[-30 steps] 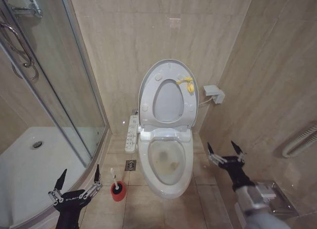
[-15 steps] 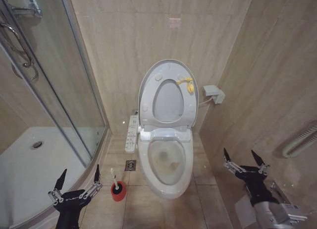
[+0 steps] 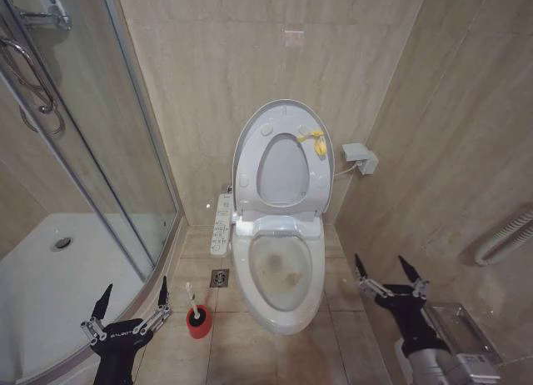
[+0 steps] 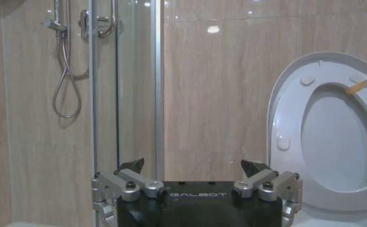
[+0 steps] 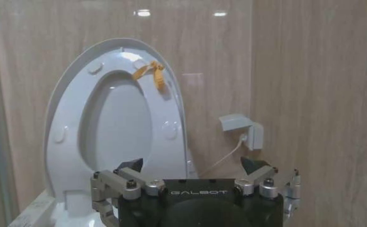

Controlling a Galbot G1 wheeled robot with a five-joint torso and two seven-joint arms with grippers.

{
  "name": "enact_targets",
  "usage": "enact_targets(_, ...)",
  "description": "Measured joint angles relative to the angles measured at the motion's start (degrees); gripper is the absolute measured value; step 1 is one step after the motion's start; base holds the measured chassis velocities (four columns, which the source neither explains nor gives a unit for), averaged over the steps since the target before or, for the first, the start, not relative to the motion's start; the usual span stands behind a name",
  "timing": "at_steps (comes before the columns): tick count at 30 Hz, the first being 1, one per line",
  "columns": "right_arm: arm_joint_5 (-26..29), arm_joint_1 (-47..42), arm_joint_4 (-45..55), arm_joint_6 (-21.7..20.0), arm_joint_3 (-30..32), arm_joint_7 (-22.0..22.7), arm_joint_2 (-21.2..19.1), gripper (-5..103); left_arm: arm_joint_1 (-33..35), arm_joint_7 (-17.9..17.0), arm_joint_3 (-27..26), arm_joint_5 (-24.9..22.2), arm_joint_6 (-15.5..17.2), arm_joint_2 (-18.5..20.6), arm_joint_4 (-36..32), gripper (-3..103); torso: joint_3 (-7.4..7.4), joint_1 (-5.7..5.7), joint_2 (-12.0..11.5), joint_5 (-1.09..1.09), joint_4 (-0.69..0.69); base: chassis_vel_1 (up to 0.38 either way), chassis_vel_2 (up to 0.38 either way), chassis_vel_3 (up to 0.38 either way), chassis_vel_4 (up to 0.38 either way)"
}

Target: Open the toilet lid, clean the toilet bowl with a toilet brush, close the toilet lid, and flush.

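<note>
Toilet lid raised, both of my tools hanging open and empty.

The toilet lid (image 3: 283, 156) stands upright with the seat against the wall; the stained toilet bowl (image 3: 279, 272) lies exposed. The toilet brush (image 3: 194, 306) sits in its red holder (image 3: 198, 322) on the floor just left of the bowl. I see my left tool (image 3: 132, 303) beside the holder, my right tool (image 3: 389, 277) right of the bowl.

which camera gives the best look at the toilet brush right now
The head view. It shows the toilet brush whole, white handle sticking up from its red holder on the floor, between the shower tray and the toilet bowl, near the left end effector. The left and right wrist views look at the raised toilet lid and walls instead.
</note>
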Motion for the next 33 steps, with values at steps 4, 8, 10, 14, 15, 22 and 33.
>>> enact_targets(4, -0.12, -0.2, 0.17, 0.17, -0.1, -0.4, -0.13, 100, 0.0, 0.0, 0.0, 0.0, 0.0, 0.0, 0.0, 100, 0.0, 0.0, 0.0, 0.01, 0.0, 0.0, 0.0, 0.0, 0.0)
enact_targets(8, 0.13, -0.46, 1.11, -0.19, 0.05, -0.4, -0.61, 100, 0.0, 0.0, 0.0, 0.0, 0.0, 0.0, 0.0, 100, 0.0, 0.0, 0.0, 0.01, 0.0, 0.0, 0.0, 0.0, 0.0)
enact_targets(10, 1.16, -0.67, 1.8, -0.65, 0.11, -0.36, -0.7, 100, 0.0, 0.0, 0.0, 0.0, 0.0, 0.0, 0.0, 100, 0.0, 0.0, 0.0, 0.01, 0.0, 0.0, 0.0, 0.0, 0.0)
enact_targets(14, 2.52, -0.67, 2.53, -1.26, 0.09, -0.05, -0.52, 100, 0.0, 0.0, 0.0, 0.0, 0.0, 0.0, 0.0, 100, 0.0, 0.0, 0.0, 0.0, 0.0, 0.0, 0.0, 0.0, 0.0)
enact_targets(15, 2.6, -0.65, 2.61, -1.3, 0.04, -0.03, -0.46, 100, 0.0, 0.0, 0.0, 0.0, 0.0, 0.0, 0.0, 100, 0.0, 0.0, 0.0, 0.01, 0.0, 0.0, 0.0, 0.0, 0.0)
enact_targets(22, 2.58, -0.57, 2.62, -1.39, -0.1, 0.59, -0.27, 100, 0.0, 0.0, 0.0, 0.0, 0.0, 0.0, 0.0, 100, 0.0, 0.0, 0.0, 0.01, 0.0, 0.0, 0.0, 0.0, 0.0)
enact_targets(33, 2.57, -0.51, 2.57, -1.46, -0.14, 0.74, -0.25, 100, 0.0, 0.0, 0.0, 0.0, 0.0, 0.0, 0.0, 100, 0.0, 0.0, 0.0, 0.01, 0.0, 0.0, 0.0, 0.0, 0.0)
